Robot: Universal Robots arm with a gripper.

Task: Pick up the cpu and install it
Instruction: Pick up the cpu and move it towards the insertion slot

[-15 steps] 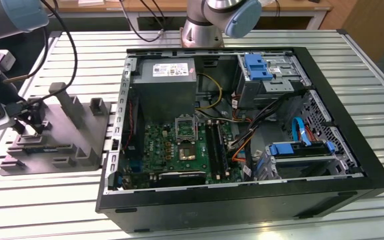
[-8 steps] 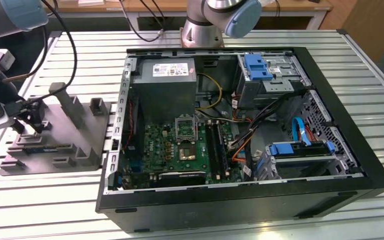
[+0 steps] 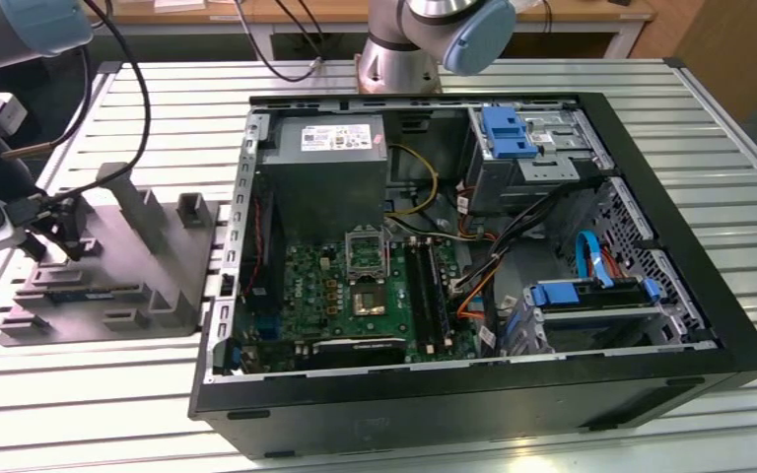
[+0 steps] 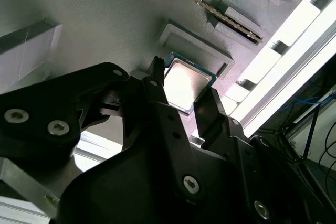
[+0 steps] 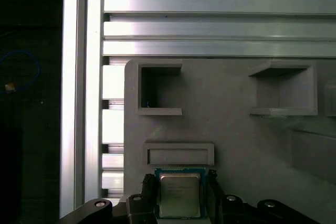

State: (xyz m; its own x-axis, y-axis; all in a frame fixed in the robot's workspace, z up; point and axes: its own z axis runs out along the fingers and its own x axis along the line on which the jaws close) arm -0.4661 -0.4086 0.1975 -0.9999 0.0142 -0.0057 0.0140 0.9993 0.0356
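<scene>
Exterior view: gripper (image 3: 60,236) low over the grey moulded tray (image 3: 115,296), at the exterior view's left of the open computer case (image 3: 694,325), with the dark socket (image 3: 370,298) on the board inside. Both wrist views: cpu (image 5: 180,195) flat on the tray, just beside a raised rectangular frame (image 5: 178,154). Clasped at two opposite edges by the narrowly spread black fingers (image 5: 148,192). Second wrist view: thin strip (image 4: 210,9) standing in a tray slot.
</scene>
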